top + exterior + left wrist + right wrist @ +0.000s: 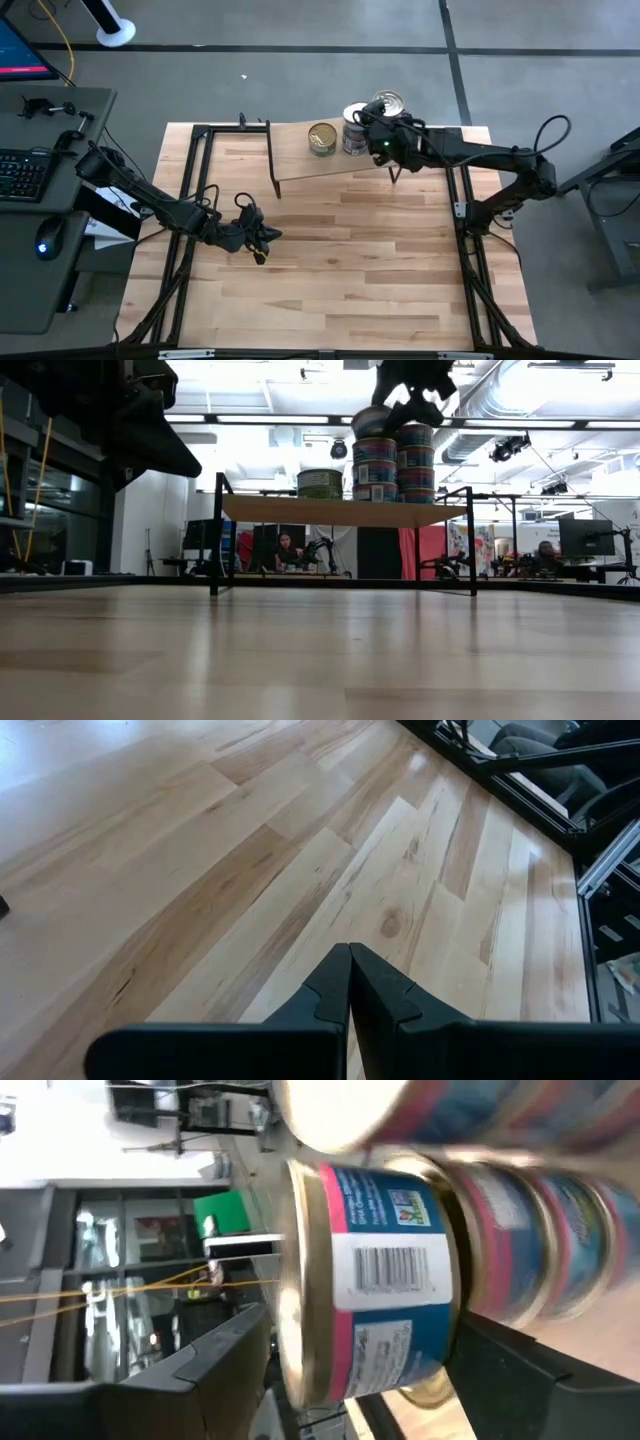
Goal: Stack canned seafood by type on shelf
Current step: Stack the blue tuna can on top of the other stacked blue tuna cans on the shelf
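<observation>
the shelf (pixel 330 160), a light-wood board on black wire legs, stands at the far edge of the bench (pixel 330 270) and serves as landmark. on its top, toward the right end, two stacks of blue-and-pink tins (pixel 416 463) stand side by side; a single green-labelled tin (pixel 322 138) with a gold lid stands alone just left of them, apart. the right gripper (pixel 372 128) hovers above the nearer stack, its jaws spread wide and pinching a blue-and-pink tin (pixel 370 1285) by its two flat ends; in the low view this held tin (pixel 372 420) sits tilted at the top of the left stack, and whether it touches the tin beneath cannot be told. a silver pull-tab lid (pixel 388 103) shows on the stack behind the gripper. the left gripper (pixel 349 990) rests low over bare planks in front of the shelf and to its left, well apart from it, jaws pressed together and holding nothing.
</observation>
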